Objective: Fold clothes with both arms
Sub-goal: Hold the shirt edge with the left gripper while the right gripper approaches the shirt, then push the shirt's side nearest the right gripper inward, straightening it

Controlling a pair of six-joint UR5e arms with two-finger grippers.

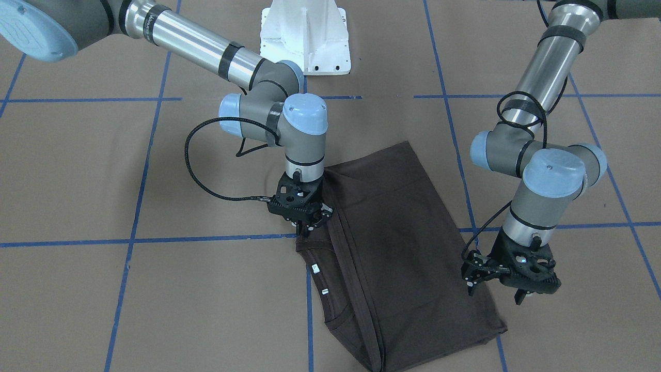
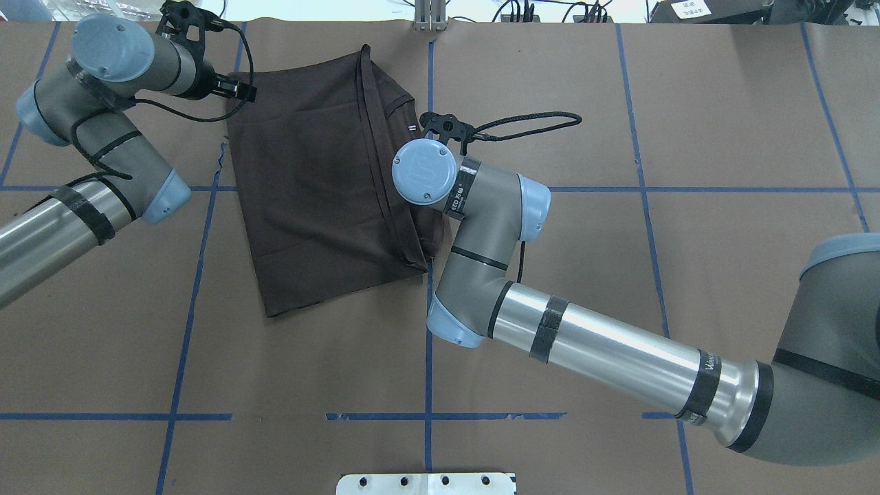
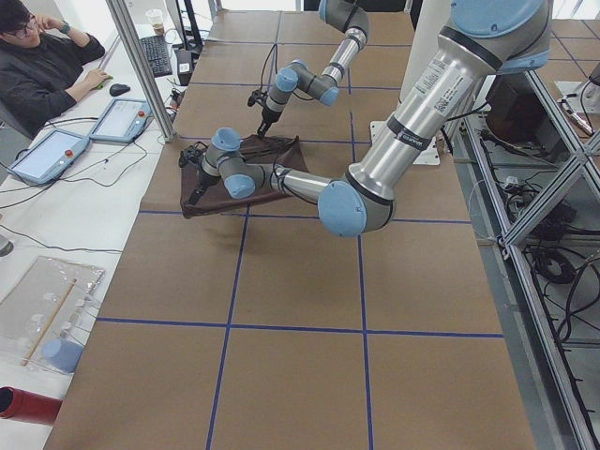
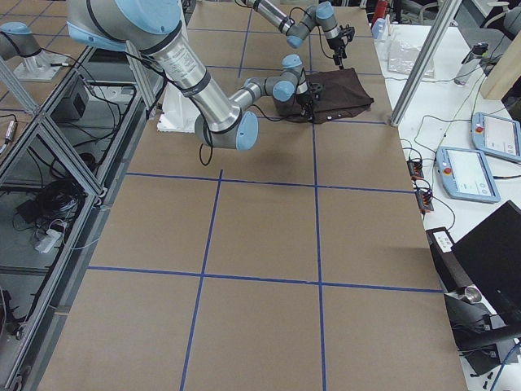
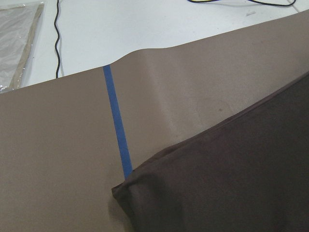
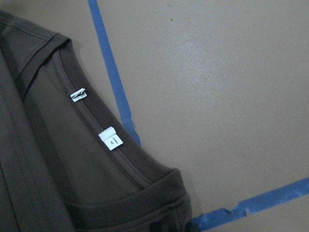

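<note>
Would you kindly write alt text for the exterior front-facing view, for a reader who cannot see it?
A dark brown T-shirt, folded, lies on a brown table with blue tape lines. The right gripper is at its collar-side edge; the left gripper is open at the opposite edge.

Blue-taped brown table (image 2: 687, 275) bears a folded brown T-shirt (image 2: 309, 179).

Dark brown T-shirt (image 2: 309, 192) lies folded on the brown table (image 2: 722, 275), left arm (image 2: 103, 62) ending just beside its far left corner, right arm (image 2: 481, 206) overlapping its right edge.
</note>
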